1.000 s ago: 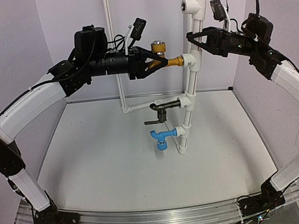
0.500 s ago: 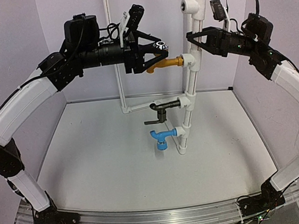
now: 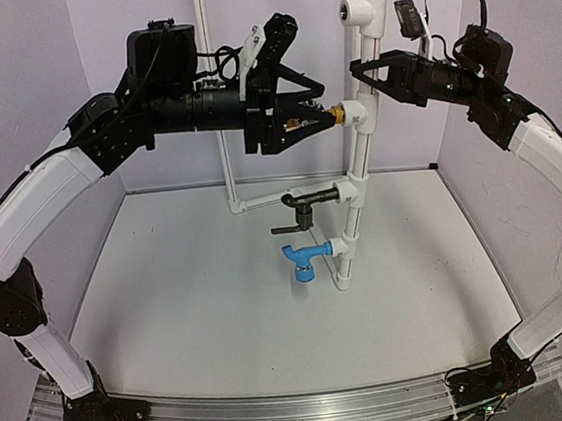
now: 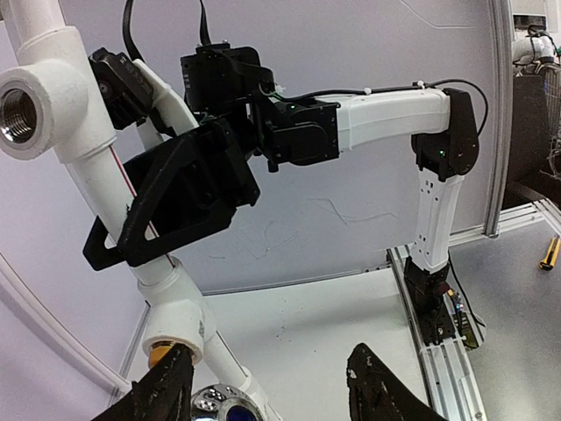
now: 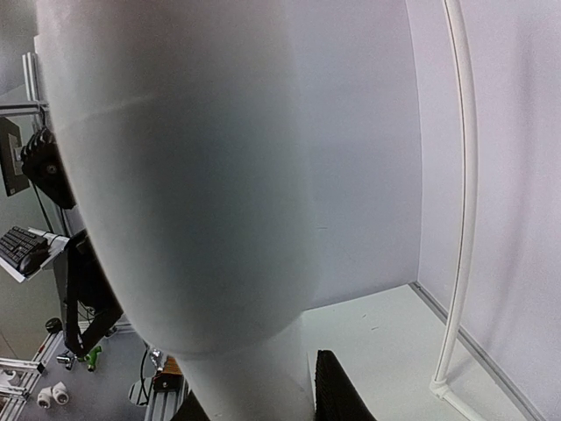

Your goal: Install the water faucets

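The brass-gold faucet (image 3: 334,115) sits with its stem in a white tee (image 3: 355,112) on the upright white pipe (image 3: 355,167). My left gripper (image 3: 317,108) is open around it. In the left wrist view the gripper (image 4: 272,390) has its jaws wide apart. The brass stem (image 4: 160,354) and the chrome handle with a blue centre (image 4: 217,406) lie by the left finger. My right gripper (image 3: 360,69) is shut on the pipe above the tee. The pipe (image 5: 175,175) fills the right wrist view. The black faucet (image 3: 300,203) and the blue faucet (image 3: 302,262) sit in lower tees.
An open threaded tee socket (image 3: 351,10) is at the pipe's top, also in the left wrist view (image 4: 19,114). A thin white pipe (image 3: 212,77) stands at the back, with a horizontal run (image 3: 260,202) to the stand. Walls close in on three sides.
My left gripper has rolled about the brass faucet and moved right, closer to the tee; its jaws now stand apart round the faucet. The right arm has not moved.
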Robot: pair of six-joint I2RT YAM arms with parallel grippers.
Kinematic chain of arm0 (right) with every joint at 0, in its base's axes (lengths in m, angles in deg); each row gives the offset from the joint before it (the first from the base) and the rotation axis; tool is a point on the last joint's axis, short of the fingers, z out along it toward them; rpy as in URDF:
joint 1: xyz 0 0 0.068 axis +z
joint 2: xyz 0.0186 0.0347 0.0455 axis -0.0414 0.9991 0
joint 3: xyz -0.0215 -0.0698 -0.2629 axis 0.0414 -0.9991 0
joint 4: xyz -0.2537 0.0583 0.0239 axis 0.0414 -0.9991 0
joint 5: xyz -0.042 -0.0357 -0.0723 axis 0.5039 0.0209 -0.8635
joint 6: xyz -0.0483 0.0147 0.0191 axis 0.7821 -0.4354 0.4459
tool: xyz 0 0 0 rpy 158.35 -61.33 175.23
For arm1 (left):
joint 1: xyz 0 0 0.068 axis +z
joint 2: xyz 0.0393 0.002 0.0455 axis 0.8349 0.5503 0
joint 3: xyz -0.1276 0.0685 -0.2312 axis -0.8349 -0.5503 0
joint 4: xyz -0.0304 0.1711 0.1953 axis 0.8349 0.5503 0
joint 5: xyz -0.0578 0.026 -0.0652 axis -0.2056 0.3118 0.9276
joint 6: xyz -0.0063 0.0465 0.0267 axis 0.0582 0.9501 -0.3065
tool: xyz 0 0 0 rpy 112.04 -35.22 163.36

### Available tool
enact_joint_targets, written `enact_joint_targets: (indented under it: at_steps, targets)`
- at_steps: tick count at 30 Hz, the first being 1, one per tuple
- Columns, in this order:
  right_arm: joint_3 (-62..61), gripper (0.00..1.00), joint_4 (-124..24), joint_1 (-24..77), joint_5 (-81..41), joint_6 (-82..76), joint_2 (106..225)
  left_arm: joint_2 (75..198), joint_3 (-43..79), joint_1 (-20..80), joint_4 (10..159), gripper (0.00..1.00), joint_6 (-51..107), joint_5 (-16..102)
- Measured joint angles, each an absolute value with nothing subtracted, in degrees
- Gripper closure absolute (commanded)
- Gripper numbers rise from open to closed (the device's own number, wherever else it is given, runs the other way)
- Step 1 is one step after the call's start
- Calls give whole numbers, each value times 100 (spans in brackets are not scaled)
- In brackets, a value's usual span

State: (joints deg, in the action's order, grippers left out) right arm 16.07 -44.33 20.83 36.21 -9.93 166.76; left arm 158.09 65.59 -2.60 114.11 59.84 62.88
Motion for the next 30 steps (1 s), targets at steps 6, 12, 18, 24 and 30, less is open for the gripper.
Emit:
enact_joint_targets:
  at_steps: [6, 12, 18, 24, 30]
  targets:
    - [1607, 96, -4433, 2089, 3618, -991, 16676, 15719, 6131, -425, 11568, 43, 5997, 6041]
    - [1607, 96, -4433, 2094, 3616, -989, 16676, 15478, 5218, -512, 11636, 40, 6017, 5499]
    - [1607, 96, -4431, 2094, 3610, -991, 16676, 15396, 4387, -513, 11204, 35, 5750, 4598]
    - [1607, 96, -4433, 2097, 3616, -989, 16676, 14979, 3396, -502, 9946, 29, 5000, 3940]
    - [1607, 96, -4431, 2097, 3620, -989, 16679, 14579, 2609, -463, 8731, 24, 4083, 3944]
